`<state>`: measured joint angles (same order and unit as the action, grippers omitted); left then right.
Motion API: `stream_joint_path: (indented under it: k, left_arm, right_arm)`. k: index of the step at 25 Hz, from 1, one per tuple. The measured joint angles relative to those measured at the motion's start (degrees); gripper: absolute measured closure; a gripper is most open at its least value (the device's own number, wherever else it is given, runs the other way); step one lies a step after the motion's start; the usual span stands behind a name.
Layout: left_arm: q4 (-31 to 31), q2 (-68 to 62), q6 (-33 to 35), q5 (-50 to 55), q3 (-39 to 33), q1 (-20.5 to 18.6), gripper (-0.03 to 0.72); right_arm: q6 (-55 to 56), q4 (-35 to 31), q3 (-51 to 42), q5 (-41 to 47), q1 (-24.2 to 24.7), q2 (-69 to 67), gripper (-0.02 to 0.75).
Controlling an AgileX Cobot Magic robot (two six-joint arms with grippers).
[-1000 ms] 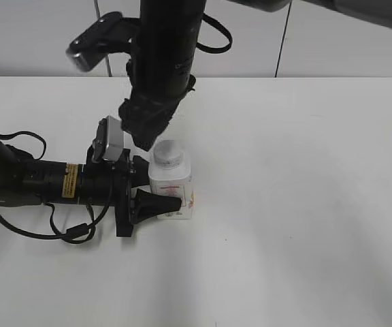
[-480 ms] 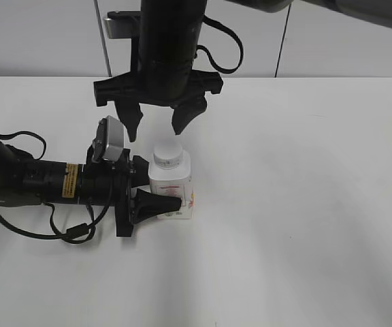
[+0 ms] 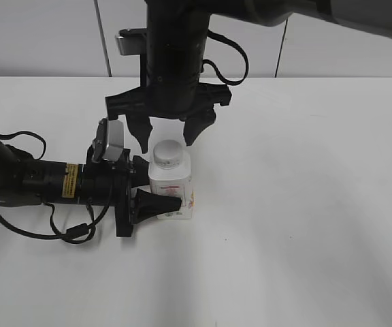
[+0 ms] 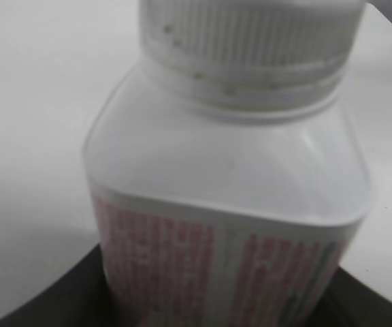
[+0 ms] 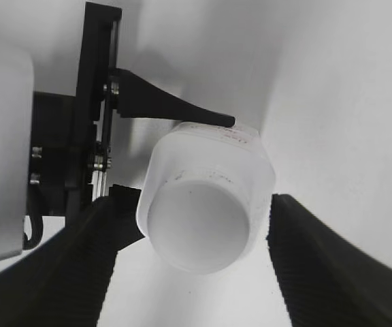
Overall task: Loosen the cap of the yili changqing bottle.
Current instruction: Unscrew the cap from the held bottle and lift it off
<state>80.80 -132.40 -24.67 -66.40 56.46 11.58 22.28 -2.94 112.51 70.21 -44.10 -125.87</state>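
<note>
while the yili changqing bottle [image 3: 170, 185] is standing upright on the table [image 3: 305, 204], left of centre and toward the near half, the left gripper [image 3: 154, 193] is lying along the table from the left and clamping the bottle's body between its fingers, one finger [image 3: 156, 202] showing dark across the near face of the label. in the left wrist view the bottle is filling the picture, its ribbed cap [image 4: 250, 41] at the top and the pink-red print below, with dark finger shapes at both bottom corners.

the relation that matters is vertical: the cap [image 3: 168, 154] is sitting directly beneath the right gripper [image 3: 168, 136], which is hanging fingers-down from the far side. its jaws are spread wide, one fingertip [image 3: 141, 142] to the left of the cap and the other to the right, both tips reaching about to the cap's top and apart from it. the right wrist view is looking straight down the bottle's upright axis, the cap's flat disc [image 5: 199, 225] lying between the two ribbed pads [image 5: 80, 266], with clear gaps on each side. the right arm is plainly the one placed for the twist; the left is only bracing.

compared with half a second ago, the right gripper is sitting lower and slightly to the right, so that its tips are now bracketing the cap instead of hovering above it; the bottle and left gripper are not looking shifted.
</note>
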Motion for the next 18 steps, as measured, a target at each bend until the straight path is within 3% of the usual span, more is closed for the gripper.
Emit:
stream_joint_path:
  k: [8, 18]
  left_arm:
    - [0.0, 0.0, 0.0, 0.0, 0.0, 0.0, 0.293]
    - [0.0, 0.0, 0.0, 0.0, 0.0, 0.0, 0.293]
  right_arm:
    - [0.03, 0.05, -0.17, -0.06, 0.0, -0.28, 0.21]
    - [0.68, -0.06, -0.17, -0.06, 0.0, -0.55, 0.333]
